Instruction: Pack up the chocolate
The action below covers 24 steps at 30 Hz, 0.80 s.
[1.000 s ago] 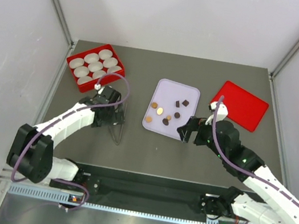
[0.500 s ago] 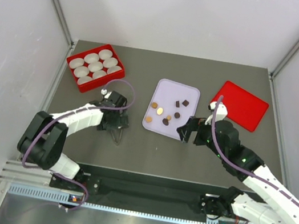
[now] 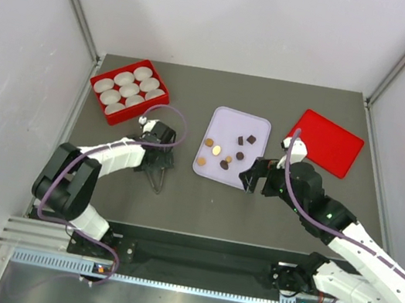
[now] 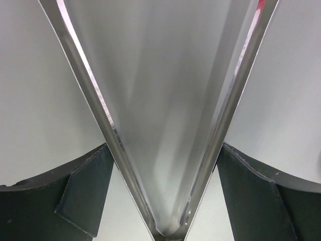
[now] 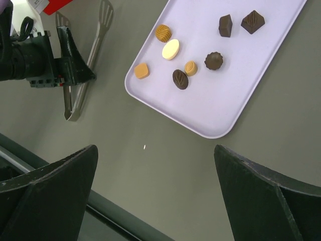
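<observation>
You will find the chocolate point(image 5: 180, 79) lying loose on the lavender tray point(image 5: 235, 100) at the middle of the surface point(image 3: 198, 88), with none of it in the red box point(image 3: 150, 106) at the far left corner. Your left tool point(image 3: 155, 162) stands over the metal tongs point(image 5: 75, 100), just left of the tray. Its jaws are spread wide, one on each side of the tongs' two arms and close against their outer faces. The wrist view does not show whether they press or merely flank, and the tongs appear to lie flat on the surface. The tongs' long axis runs from the near edge toward the far edge, joined end nearest the arm bases and blades pointing away, and the left tool straddles them at about mid-length. From there the chocolate lies to the right across a bare strip of surface, and the box lies beyond and to the left. Your right tool point(image 3: 252, 179) hovers wide open and empty at the tray's near right corner, so it is the nearer arm to the pieces, though the tongs are with the left. Count: eight pieces, being four dark brown, three caramel-orange and one pale cream. There are nine white paper cups point(image 3: 130, 90) in the box, three rows of three, none showing a piece. There is one tray, one pair of tongs, and one red lid point(image 3: 329, 142) toward the far right corner. My judgement is that the coming move depends on the left tool closing square across the tongs' arms.
</observation>
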Each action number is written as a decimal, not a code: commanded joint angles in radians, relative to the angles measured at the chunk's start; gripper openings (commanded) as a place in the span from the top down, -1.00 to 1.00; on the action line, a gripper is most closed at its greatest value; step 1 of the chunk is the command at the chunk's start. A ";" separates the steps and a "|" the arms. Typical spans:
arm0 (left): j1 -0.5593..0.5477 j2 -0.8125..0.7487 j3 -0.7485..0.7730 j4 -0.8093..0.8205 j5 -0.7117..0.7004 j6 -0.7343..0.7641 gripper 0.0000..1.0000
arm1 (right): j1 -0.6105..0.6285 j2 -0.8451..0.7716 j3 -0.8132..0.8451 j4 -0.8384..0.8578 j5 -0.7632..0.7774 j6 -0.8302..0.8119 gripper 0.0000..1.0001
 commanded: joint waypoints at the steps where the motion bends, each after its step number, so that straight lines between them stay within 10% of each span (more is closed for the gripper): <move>1: 0.001 0.034 0.002 0.027 -0.005 -0.004 -0.74 | 0.005 0.004 0.026 0.049 0.004 -0.016 -0.99; 10: 0.001 0.069 0.013 0.033 -0.026 -0.011 -0.79 | 0.005 0.004 0.023 0.052 -0.008 -0.003 -0.99; 24: -0.027 -0.187 0.194 -0.284 -0.010 0.076 -0.17 | 0.005 -0.088 0.008 0.019 -0.031 0.016 -0.99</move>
